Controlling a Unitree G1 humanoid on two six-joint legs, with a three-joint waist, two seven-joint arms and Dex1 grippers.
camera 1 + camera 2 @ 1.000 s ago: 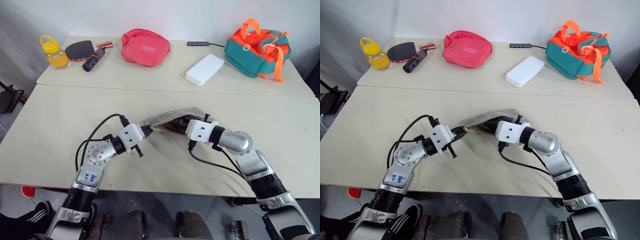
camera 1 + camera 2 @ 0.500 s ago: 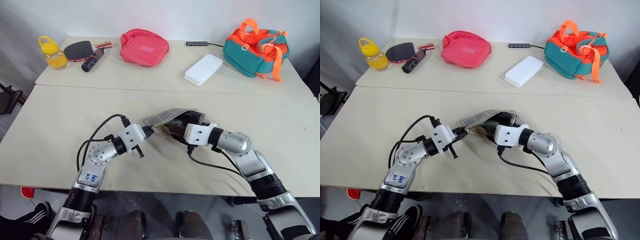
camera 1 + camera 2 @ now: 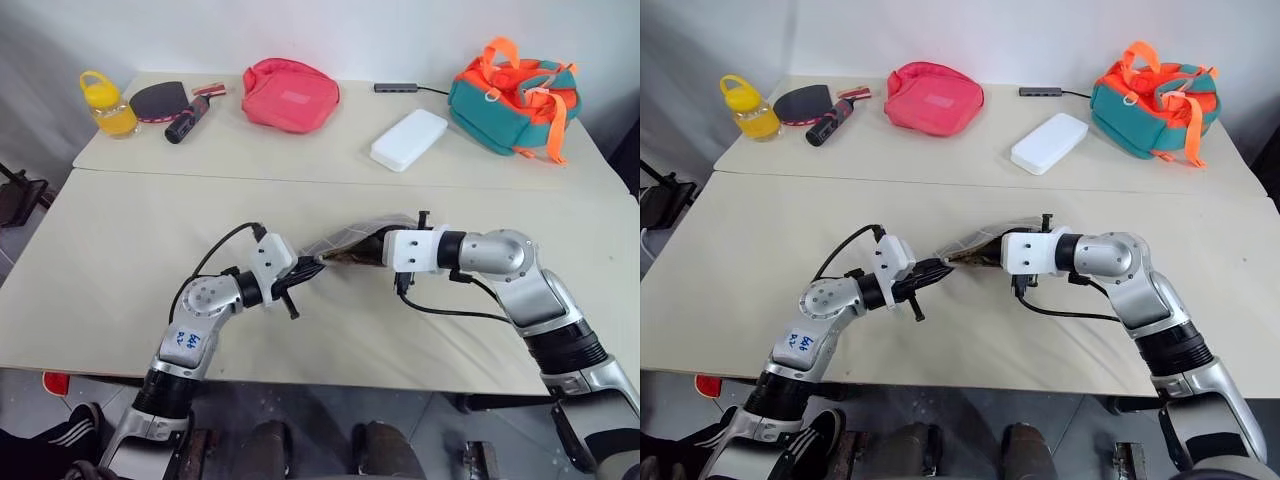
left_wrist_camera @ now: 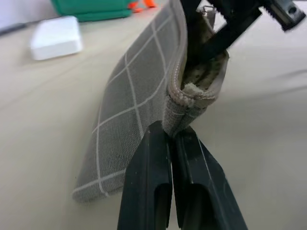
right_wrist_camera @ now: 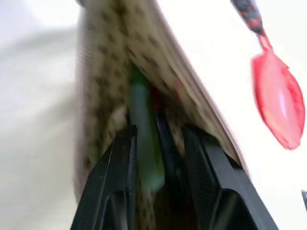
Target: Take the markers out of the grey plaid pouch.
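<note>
Now the grey plaid pouch (image 3: 352, 243) hangs lifted off the bench (image 3: 120, 250) at centre frame, between the two arms. The left pincer (image 4: 171, 136) is clamped tight on the pouch's zipper-end corner, while the right pincer (image 5: 158, 139) reaches into the open mouth, its black fingers (image 5: 120, 167) parted around a light green marker (image 5: 144, 139); whether they truly grip it is hard to judge.

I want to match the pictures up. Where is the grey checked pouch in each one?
Left eye: grey plaid pouch mid-table, between the grippers.
Right eye: same spot.
Left wrist: its corner pinched by the left gripper.
Right wrist: its open mouth, green marker inside.
Shared landmark: pink-red bag.
</note>
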